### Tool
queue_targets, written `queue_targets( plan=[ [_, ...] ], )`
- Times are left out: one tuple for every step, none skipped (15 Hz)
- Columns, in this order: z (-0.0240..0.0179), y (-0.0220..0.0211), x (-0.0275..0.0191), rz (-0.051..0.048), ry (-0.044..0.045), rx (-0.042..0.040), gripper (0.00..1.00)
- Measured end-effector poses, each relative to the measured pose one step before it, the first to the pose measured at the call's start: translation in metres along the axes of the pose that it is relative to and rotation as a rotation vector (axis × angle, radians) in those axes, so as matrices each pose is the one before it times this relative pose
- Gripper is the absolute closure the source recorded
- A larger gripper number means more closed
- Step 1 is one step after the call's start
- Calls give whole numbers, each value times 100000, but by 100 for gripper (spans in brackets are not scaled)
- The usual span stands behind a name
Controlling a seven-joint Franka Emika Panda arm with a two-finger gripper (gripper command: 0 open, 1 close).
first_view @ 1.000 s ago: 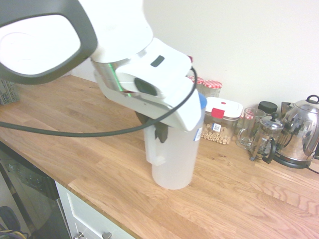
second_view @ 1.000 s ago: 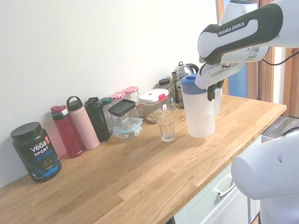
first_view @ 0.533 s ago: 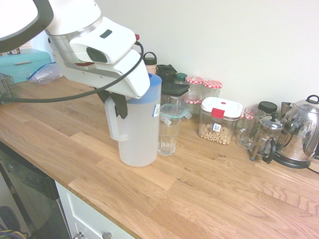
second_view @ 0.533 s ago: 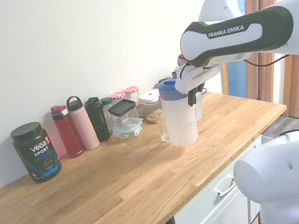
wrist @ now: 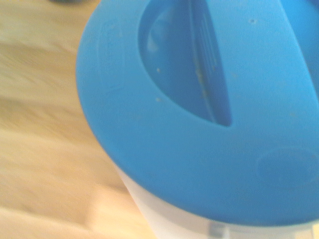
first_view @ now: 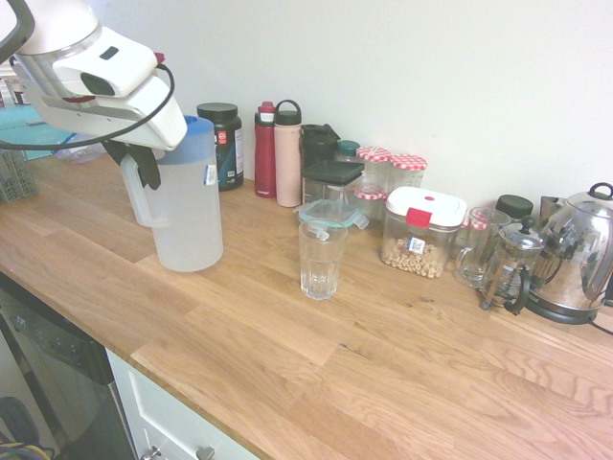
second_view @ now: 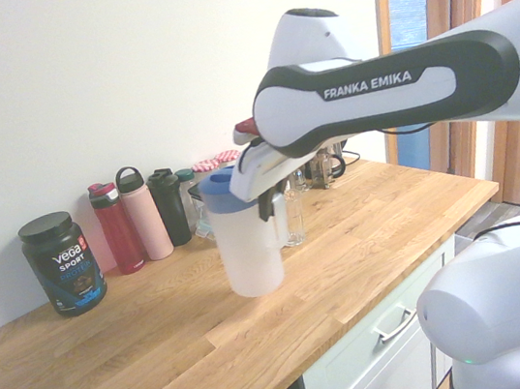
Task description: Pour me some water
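The tall frosted-white jug (first_view: 189,206) with its blue lid (wrist: 199,109) stands upright over the wooden counter. My gripper (first_view: 144,171) is shut on its side handle. In the second exterior view the jug (second_view: 249,250) hangs in front of the jars, with my gripper (second_view: 266,203) at its handle side. The water inside does not show through the frosted wall. I cannot tell whether the jug's base touches the wood. An empty clear drinking glass (first_view: 322,259) stands well to the jug's right in the first exterior view, and it shows as a glass (second_view: 292,221) just behind the jug in the second.
Along the wall stand a dark tub (second_view: 63,263), a red bottle (first_view: 265,150), a pink bottle (first_view: 287,153), jars and a lidded food box (first_view: 421,230). A glass mug (first_view: 474,247), French press (first_view: 512,266) and steel kettle (first_view: 579,254) stand at the far end. The counter's front edge (first_view: 182,388) is close.
The arm has carried the jug along the counter, from the kettle side past the glass to the bottle side. The gripper has stayed shut on the handle.
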State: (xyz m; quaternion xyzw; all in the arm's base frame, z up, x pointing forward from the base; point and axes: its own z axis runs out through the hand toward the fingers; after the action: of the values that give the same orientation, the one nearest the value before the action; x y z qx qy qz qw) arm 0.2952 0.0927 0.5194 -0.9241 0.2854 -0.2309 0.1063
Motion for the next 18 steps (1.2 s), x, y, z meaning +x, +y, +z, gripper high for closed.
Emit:
queue_targets(
  plan=[
    [936, -1292, -851, -1153, 700, 474, 100],
    [1019, -1001, -584, -686, 464, 563, 100],
    [1064, -1027, -456, -59, 1000, 1532, 100],
    [1121, -939, -311, 290, 1079, 1841, 100],
    [1102, -785, -118, 374, 181, 1182, 100],
    [879, -781, 89, 423, -268, 566, 100],
    [674, -734, 238, 416, -731, 102, 100],
    [516, -843, 274, -40, -926, -452, 100],
    [420, -936, 336, -63, -630, -510, 100],
    [401, -832, 358, -457, -233, -676, 100],
    [429, -671, 337, -321, 69, -956, 100],
    [547, -460, 281, -175, -32, -1276, 100],
    [625, -285, 170, 38, -323, -1775, 100],
    [514, -208, 200, 655, 22, -2133, 100],
    [152, -267, 361, 1168, 177, -2036, 100],
    [70, -242, 288, 1059, -269, -1933, 100],
    [46, -284, 200, 1081, -181, -1275, 100],
    [46, -277, 121, 1331, -43, -1186, 100]
  ],
)
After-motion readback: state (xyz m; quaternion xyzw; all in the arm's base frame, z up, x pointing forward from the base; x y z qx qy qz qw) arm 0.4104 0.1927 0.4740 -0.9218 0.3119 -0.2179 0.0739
